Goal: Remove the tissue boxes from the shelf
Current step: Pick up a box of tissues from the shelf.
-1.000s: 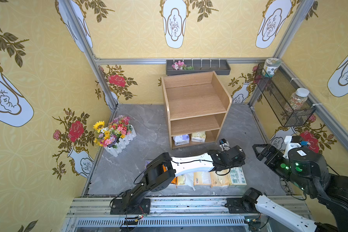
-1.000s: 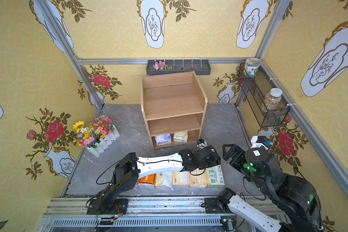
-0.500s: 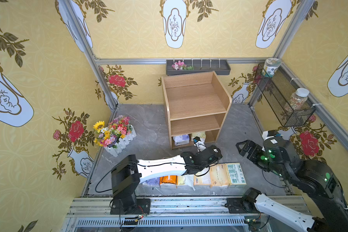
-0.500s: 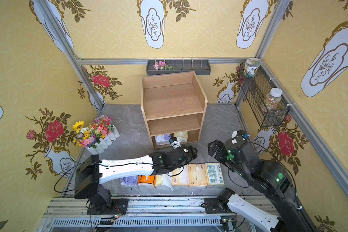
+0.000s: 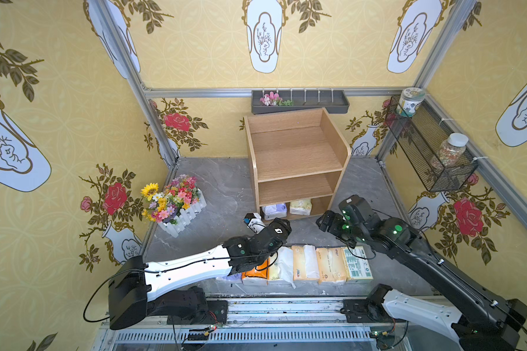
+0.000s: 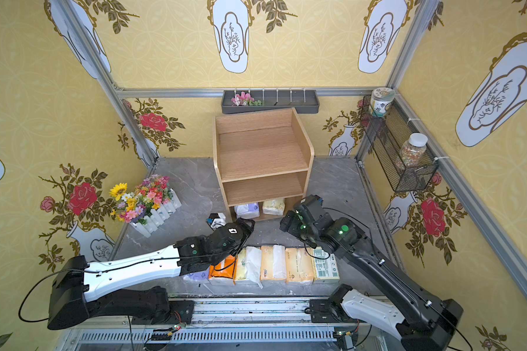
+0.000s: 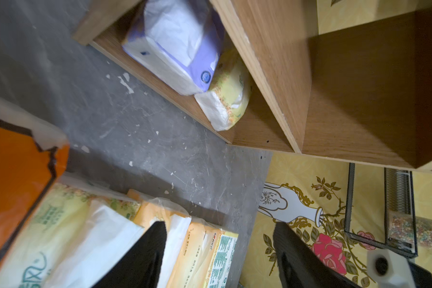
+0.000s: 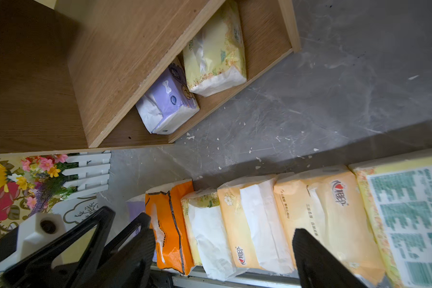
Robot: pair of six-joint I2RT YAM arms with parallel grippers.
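Observation:
The wooden shelf [image 5: 295, 158] [image 6: 262, 155] stands at the back of the grey table. Its bottom tier holds two tissue boxes side by side: a lavender one [image 5: 273, 210] [image 7: 180, 47] [image 8: 168, 104] and a pale yellow one [image 5: 300, 206] [image 7: 227, 99] [image 8: 215, 52]. Several more packs lie in a row along the table's front edge, from another lavender one [image 5: 256, 269] [image 8: 168, 224] to the green-print one [image 5: 357, 263]. My left gripper [image 5: 282, 226] [image 7: 220, 239] hovers open before the shelf's left front. Before its right front corner, my right gripper [image 5: 323, 223] [image 8: 222, 249] is open and empty.
A white fence planter of flowers [image 5: 177, 203] stands left of the shelf. A black wire basket [image 5: 429, 152] with two jars hangs on the right wall. A dark tray [image 5: 298, 101] sits on the back wall. The arms' rail [image 5: 271, 310] runs along the front.
Both arms have swung left and toward the shelf's front. The left gripper has left the right end of the row; the right gripper has come in from the right wall.

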